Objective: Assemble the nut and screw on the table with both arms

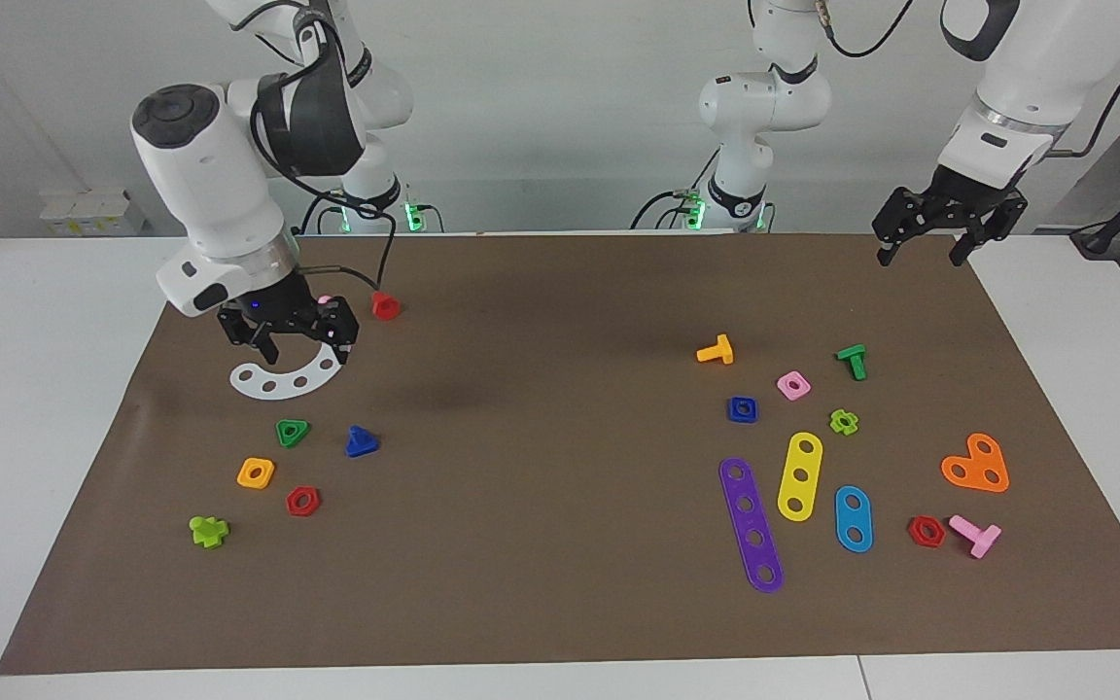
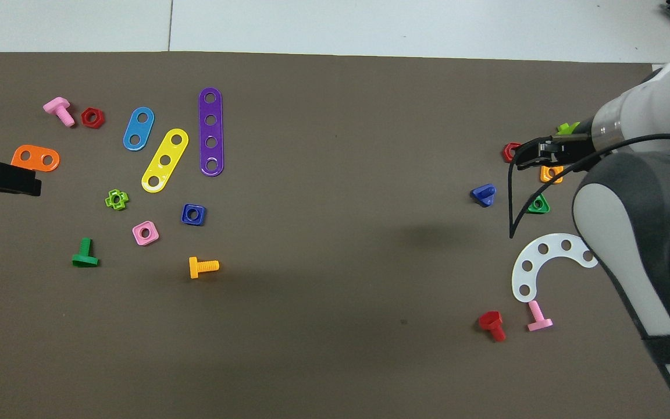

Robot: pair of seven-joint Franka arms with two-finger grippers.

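Note:
The blue square nut (image 1: 742,409) lies flat on the brown mat (image 1: 560,544) toward the left arm's end, beside a pink square nut (image 1: 793,385); it also shows in the overhead view (image 2: 193,214). The blue screw with the triangular head (image 1: 361,442) lies on the mat toward the right arm's end, beside a green triangular nut (image 1: 293,432); it also shows in the overhead view (image 2: 483,194). My right gripper (image 1: 293,352) is open and empty, raised over the mat toward the right arm's end. My left gripper (image 1: 920,255) is open and empty, raised over the mat toward the left arm's end.
Near the screw lie an orange-yellow nut (image 1: 256,472), a red hex nut (image 1: 302,501), a light green piece (image 1: 209,531) and a red bolt (image 1: 384,305). Near the nut lie purple (image 1: 752,525), yellow (image 1: 799,475) and blue (image 1: 853,518) strips, an orange bolt (image 1: 716,351) and a green bolt (image 1: 853,361).

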